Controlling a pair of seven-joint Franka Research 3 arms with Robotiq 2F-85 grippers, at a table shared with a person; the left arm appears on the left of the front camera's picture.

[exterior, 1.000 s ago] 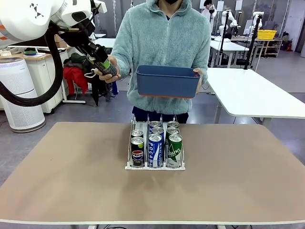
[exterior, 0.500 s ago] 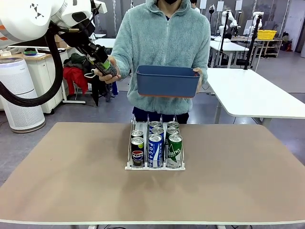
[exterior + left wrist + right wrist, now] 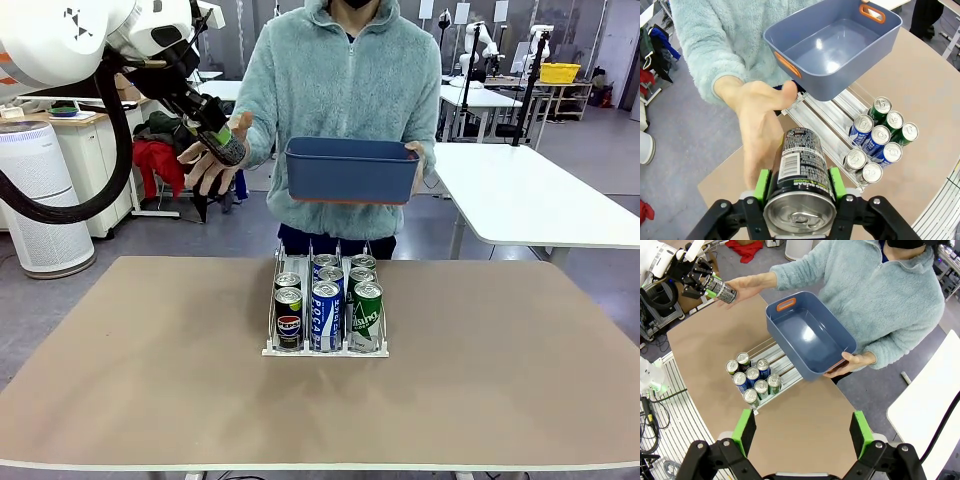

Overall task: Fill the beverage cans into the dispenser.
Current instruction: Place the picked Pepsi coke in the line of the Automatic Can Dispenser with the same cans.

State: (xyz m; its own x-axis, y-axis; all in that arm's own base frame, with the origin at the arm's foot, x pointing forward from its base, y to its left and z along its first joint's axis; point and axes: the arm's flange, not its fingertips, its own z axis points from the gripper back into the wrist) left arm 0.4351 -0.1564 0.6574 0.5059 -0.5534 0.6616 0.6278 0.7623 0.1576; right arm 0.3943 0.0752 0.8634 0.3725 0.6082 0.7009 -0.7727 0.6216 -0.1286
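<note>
Nearest the robot, the brown table [image 3: 150, 370] carries the dispenser [image 3: 325, 348] at its centre, a clear-and-white rack of three lanes. Eight beverage cans [image 3: 327, 300] stand upright in it: a dark Pepsi-marked can in front of another dark can on the left, three blue-and-white cans in the middle, three green cans on the right. Above and left of the rack, the left gripper [image 3: 222, 140] is clamped on a dark can with a green band [image 3: 800, 175], its green pads pressing the can's sides, held in the air off the table's far edge. The person's open hand [image 3: 208, 160] lies just beneath and behind this can, palm up, fingers spread. Farther off, the person's other hand [image 3: 416, 165] holds a dark blue bin [image 3: 350, 170] with orange handles, empty inside, above the rack's far end. The right gripper [image 3: 802, 437] hangs high over the table, jaws spread wide and holding nothing.
</note>
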